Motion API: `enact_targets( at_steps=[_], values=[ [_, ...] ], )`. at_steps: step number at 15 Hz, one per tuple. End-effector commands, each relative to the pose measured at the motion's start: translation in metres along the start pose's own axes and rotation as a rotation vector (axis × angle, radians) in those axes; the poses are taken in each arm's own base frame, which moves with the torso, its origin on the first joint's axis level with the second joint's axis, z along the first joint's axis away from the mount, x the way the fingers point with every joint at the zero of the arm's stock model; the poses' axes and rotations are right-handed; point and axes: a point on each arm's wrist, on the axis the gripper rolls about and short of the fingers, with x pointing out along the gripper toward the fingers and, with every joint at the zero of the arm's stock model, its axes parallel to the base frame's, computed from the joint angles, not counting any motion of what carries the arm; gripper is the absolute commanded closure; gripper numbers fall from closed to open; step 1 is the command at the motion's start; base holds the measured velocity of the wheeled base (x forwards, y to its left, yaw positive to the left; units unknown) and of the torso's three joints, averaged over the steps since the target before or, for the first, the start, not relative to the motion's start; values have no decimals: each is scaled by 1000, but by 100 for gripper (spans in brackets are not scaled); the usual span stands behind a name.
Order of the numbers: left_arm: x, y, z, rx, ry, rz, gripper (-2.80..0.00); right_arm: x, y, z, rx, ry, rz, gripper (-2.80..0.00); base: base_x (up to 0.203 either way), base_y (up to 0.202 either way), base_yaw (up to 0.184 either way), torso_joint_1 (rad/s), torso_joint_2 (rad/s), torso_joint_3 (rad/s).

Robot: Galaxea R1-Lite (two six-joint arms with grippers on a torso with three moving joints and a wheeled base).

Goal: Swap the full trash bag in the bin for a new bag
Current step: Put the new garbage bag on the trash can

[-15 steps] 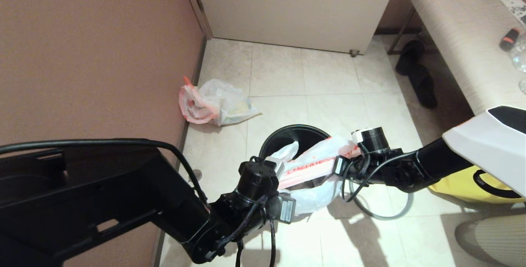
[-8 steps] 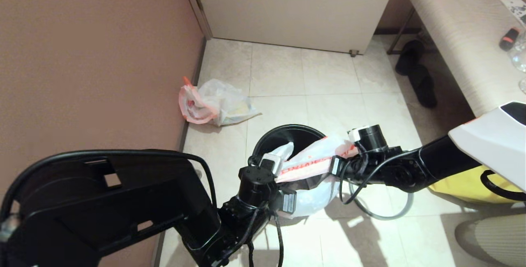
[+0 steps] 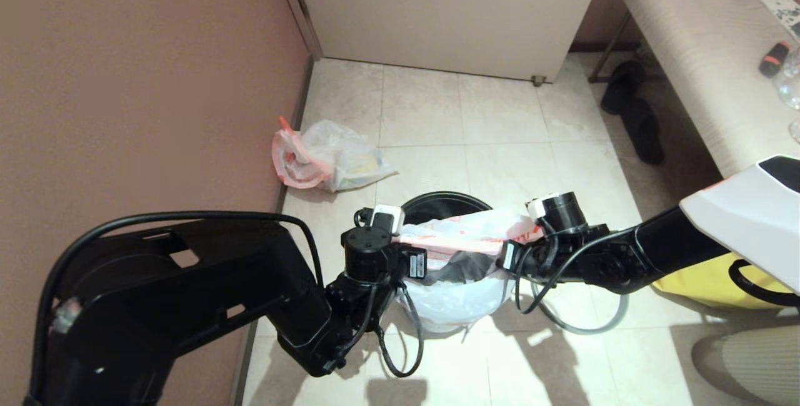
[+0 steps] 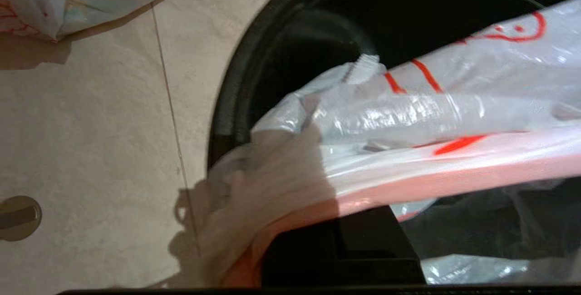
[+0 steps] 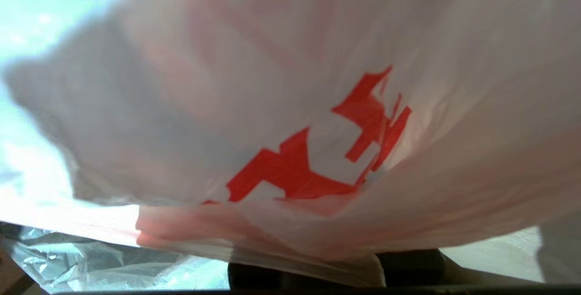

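Note:
The new bag (image 3: pixel 459 237), white with red print and pink handles, is stretched across the mouth of the black bin (image 3: pixel 437 203). My left gripper (image 3: pixel 406 256) is shut on the bag's left edge at the bin's left rim. My right gripper (image 3: pixel 509 253) is shut on its right edge. The bag's body hangs over the bin's near side. In the left wrist view the new bag (image 4: pixel 408 118) drapes over my fingers above the bin (image 4: pixel 281 36). The right wrist view is filled by the new bag (image 5: pixel 317 149). The full trash bag (image 3: pixel 325 159) lies on the floor by the left wall.
The loose grey ring (image 3: pixel 581 330) lies on the floor beside the bin, under my right arm. A yellow bag (image 3: pixel 706 281) sits behind that arm. Dark slippers (image 3: pixel 631 112) lie by a bench (image 3: pixel 700 50) on the right. A floor drain (image 4: pixel 18 218) is left of the bin.
My left gripper has swung left and farther away to the bin's left rim, pulling the bag's mouth wide. The right gripper shifted slightly left, and the bag now spans the opening.

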Motion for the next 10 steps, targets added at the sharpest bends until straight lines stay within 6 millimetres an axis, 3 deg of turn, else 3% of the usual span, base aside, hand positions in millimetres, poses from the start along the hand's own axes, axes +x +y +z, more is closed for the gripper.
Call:
enact_targets(
  at_steps=[1,6,10],
  values=[
    [5,7,2,-7,-15,23,0,1,0,-1,-10,4,1,0,0,0,0,0,0,0],
    [14,20,11,-19,-45,79,0,3,-2,-2,-33,-4,-11,0,0,0,0,0,0,0],
    [15,19,16,-22,-71,111,0,5,-4,3,-27,-67,-42,0,0,0,0,0,0,0]
  ],
)
